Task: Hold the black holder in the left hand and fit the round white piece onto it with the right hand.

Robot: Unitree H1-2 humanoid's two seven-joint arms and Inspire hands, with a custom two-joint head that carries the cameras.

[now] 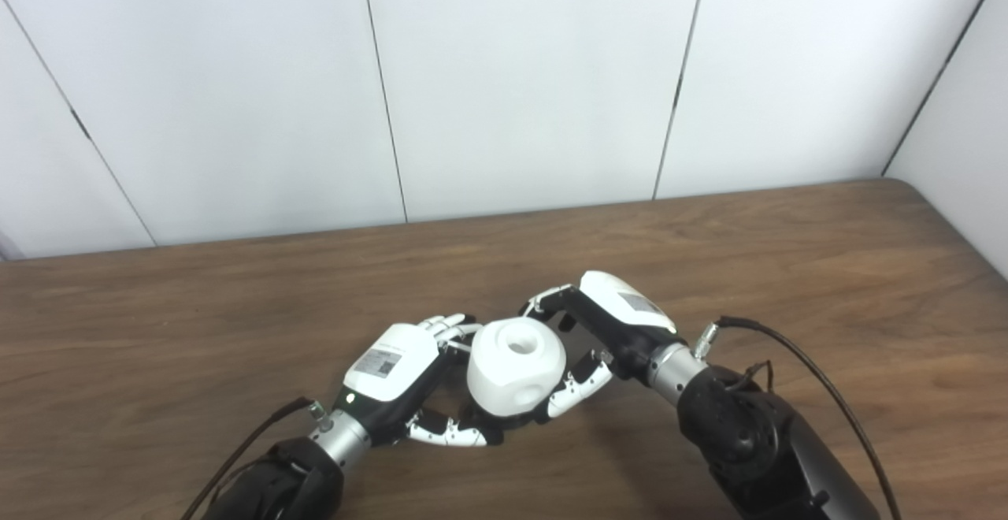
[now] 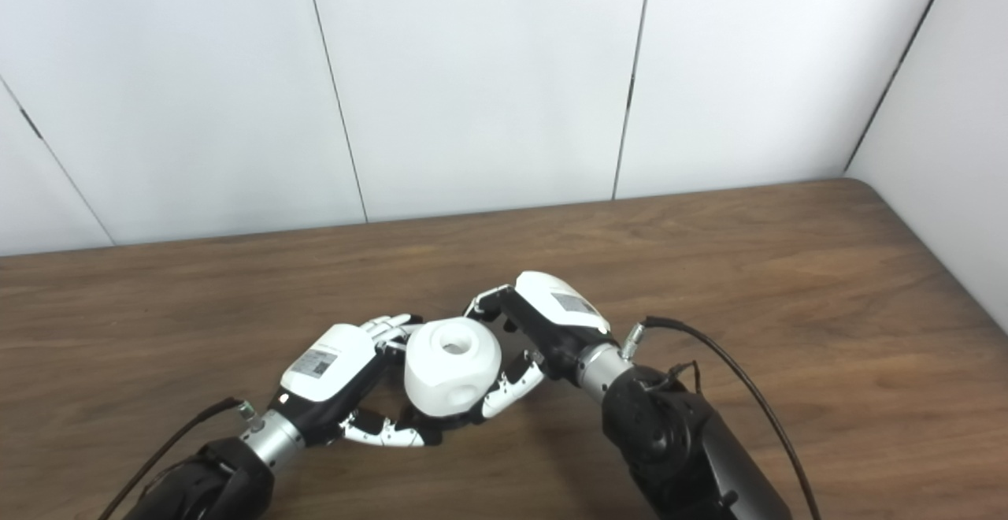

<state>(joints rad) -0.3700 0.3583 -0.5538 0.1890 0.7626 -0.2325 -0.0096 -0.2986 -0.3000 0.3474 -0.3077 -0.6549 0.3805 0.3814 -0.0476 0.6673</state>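
The round white piece [image 1: 516,366] has a hole in its top and a dimple on its side. It sits between both hands near the table's front middle. A sliver of the black holder [image 1: 516,423] shows under it, mostly hidden. My left hand [image 1: 398,378] curls around the piece's left and lower side, thumb under the front. My right hand [image 1: 602,331] wraps the piece from the right, fingers behind it and thumb on its front right. In the right eye view the same white piece [image 2: 453,366] sits between the left hand [image 2: 331,374] and right hand [image 2: 543,323].
The brown wooden table [image 1: 787,268] stretches back to a white panelled wall [image 1: 520,79]. Its right edge runs along a second wall. Black cables trail from both wrists.
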